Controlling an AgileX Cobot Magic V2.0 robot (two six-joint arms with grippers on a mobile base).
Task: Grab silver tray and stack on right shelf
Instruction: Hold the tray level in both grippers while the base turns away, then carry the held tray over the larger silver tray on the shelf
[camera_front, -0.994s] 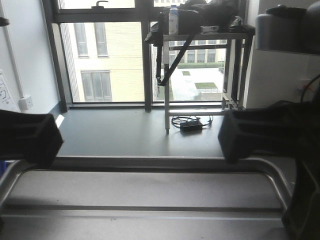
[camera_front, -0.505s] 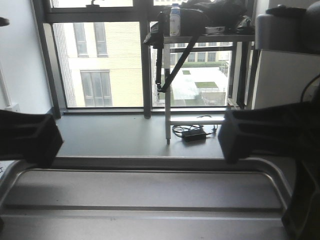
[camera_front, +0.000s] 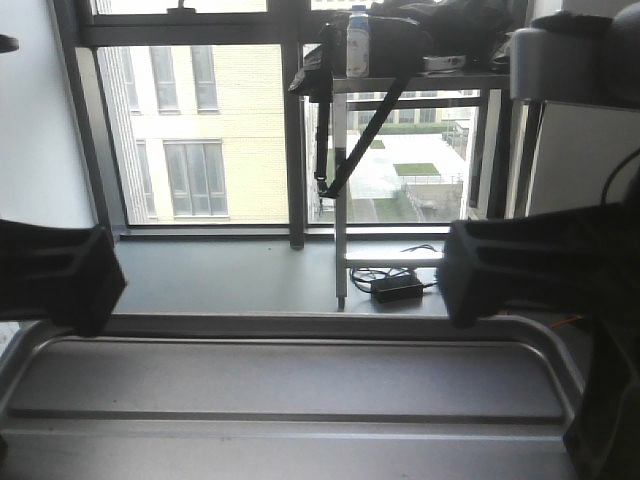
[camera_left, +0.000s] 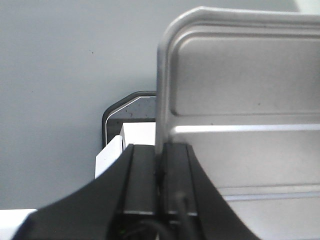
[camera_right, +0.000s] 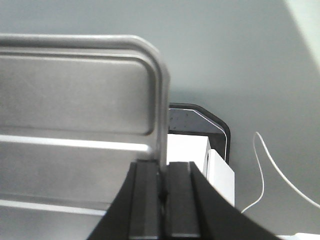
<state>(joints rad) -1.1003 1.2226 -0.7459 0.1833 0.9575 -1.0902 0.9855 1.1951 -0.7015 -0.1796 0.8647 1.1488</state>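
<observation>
**A:** Biggest thing in view?

**B:** Tall window (camera_front: 200, 130), far beyond both sets of fingers. Grey floor (camera_front: 230, 270) below it, stretching back toward them.

**A:** And the thing to be moved?

**B:** Silver tray (camera_front: 290, 380), spanning the whole gap between the left fingers (camera_left: 151, 165) and the right fingers (camera_right: 155, 190). Lifted clear of the floor, roughly level, with long ribs running from one set of fingers toward the other. Grey floor, and part of a dark plate and white block, beneath it in both wrist views.

**A:** State of the fingers?

**B:** Clenched, both pairs. Left pair pinching the raised rim of the tray's left short end, one finger inside the rim and one outside. Right pair doing the same on the right short end, close to a rounded corner.

**A:** Anything else, going down in size?

**B:** Metal table (camera_front: 420, 78) on thin legs by the window, well beyond the fingers and nearer the right pair. On top, a dark bag (camera_front: 420, 30), its strap hanging down, and a small white bottle (camera_front: 357, 40) at the left end. Under the table, a black power brick (camera_front: 397, 288) with tangled leads on the floor.

**A:** Closer in?

**B:** Dark plate (camera_left: 130, 107) with rounded corners, carrying a white block, just outward of each pair of fingers on the side away from the tray. Thin white cable (camera_right: 270, 165) curling over the floor, farther outward of the right fingers.
</observation>
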